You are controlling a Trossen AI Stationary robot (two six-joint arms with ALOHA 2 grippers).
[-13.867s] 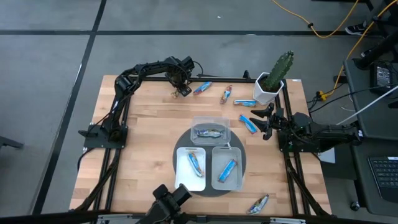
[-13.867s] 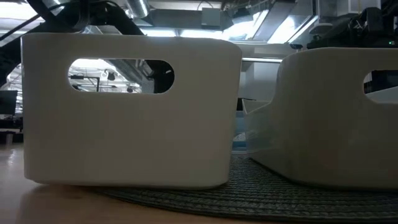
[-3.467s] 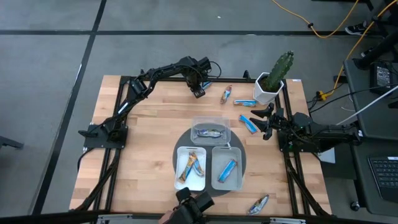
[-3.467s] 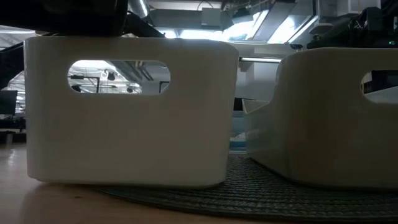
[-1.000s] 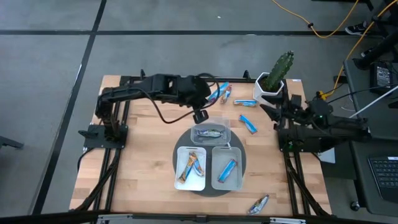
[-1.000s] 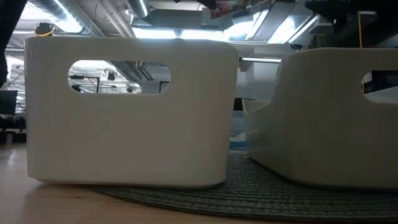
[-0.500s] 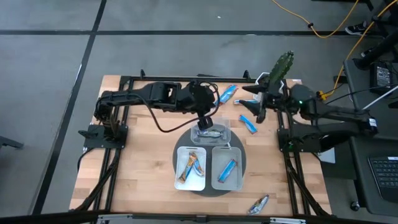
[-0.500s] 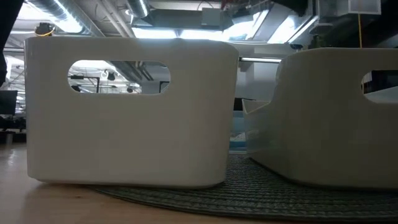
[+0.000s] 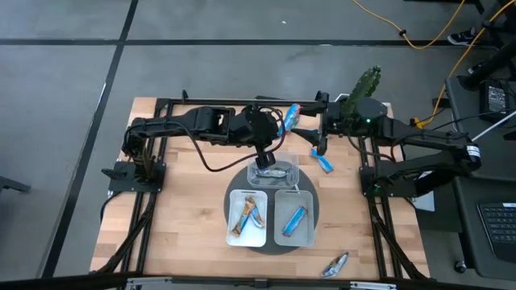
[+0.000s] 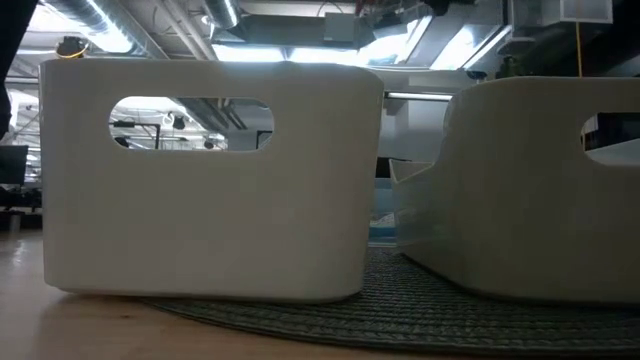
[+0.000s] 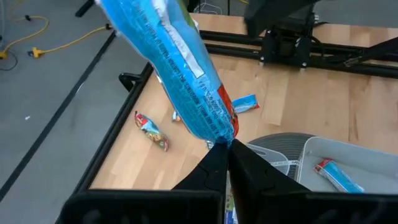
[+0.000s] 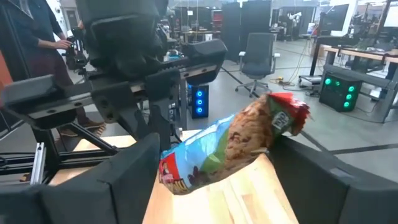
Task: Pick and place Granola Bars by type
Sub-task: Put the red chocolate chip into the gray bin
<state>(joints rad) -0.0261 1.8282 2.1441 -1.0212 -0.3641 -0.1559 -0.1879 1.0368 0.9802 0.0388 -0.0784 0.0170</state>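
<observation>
Right arm is swung in from its 3 o'clock station a second ago and is now stretched over the table point(image 9: 185, 185) toward 1 o'clock. The right gripper point(image 9: 317, 143) is hung above the loose bars there, its jaws spread wide and nothing gripped. Left arm is reached across from 9 o'clock, elbow low. The left gripper point(image 9: 267, 153) is poised over the clear tray point(image 9: 284, 161) at centre and pinched tight on the end of a blue bar point(image 11: 180, 68), which is stood up toward the wrist.

Both arms are judged to be at work: one bar in transit, the right gripper about to take it from the left. The held bar is judged bound for the white tray point(image 9: 278, 234) at 5 o'clock, where a blue one lies.

A wrapped bar point(image 12: 230, 146) is framed between the right fingers; it is the one held by the left gripper. A loose blue bar point(image 9: 323, 163) is left at 2 o'clock.
</observation>
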